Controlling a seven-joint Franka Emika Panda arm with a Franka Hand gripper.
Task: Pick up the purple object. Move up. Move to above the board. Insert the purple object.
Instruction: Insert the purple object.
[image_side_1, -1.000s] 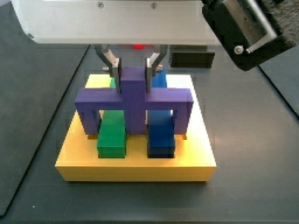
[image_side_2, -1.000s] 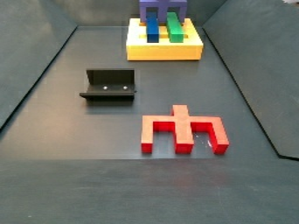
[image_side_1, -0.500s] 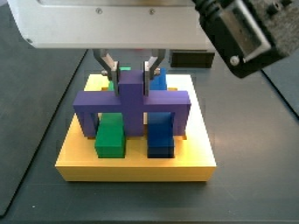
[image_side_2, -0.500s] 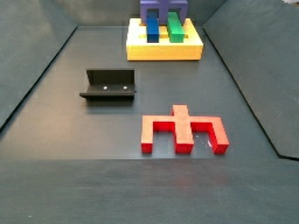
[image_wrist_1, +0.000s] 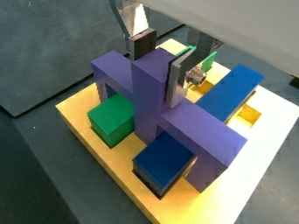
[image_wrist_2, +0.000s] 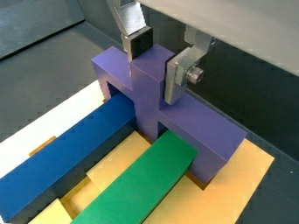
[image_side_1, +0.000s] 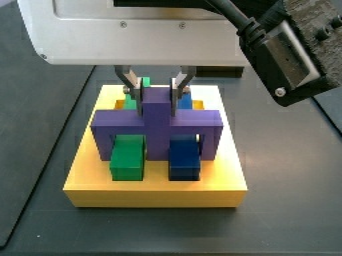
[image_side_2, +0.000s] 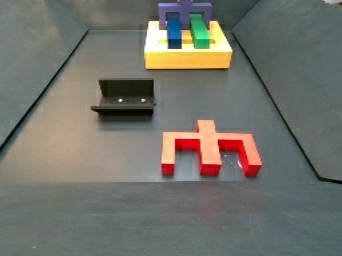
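Note:
The purple object (image_side_1: 156, 125) stands across the yellow board (image_side_1: 154, 190), its crossbar low over the green bar (image_side_1: 127, 158) and the blue bar (image_side_1: 185, 158), its legs down at the board. Both wrist views show the gripper (image_wrist_1: 159, 70) (image_wrist_2: 156, 70) shut on the purple object's (image_wrist_1: 163, 109) (image_wrist_2: 163, 118) raised stub, one finger on each side. From the side, the gripper (image_side_1: 155, 88) hangs straight over the board's front half. The far side view shows the purple object (image_side_2: 183, 14) on the board (image_side_2: 187, 58) at the back of the floor.
A red bridge-shaped piece (image_side_2: 207, 148) lies flat on the dark floor near the front. The fixture (image_side_2: 124, 97) stands left of the middle. Sloping dark walls border the floor. A black camera block (image_side_1: 287, 50) juts from the arm above the board's right side.
The gripper has come down with the purple object. Its crossbar now sits lower, close over the green and blue bars. The red piece and the fixture have not moved.

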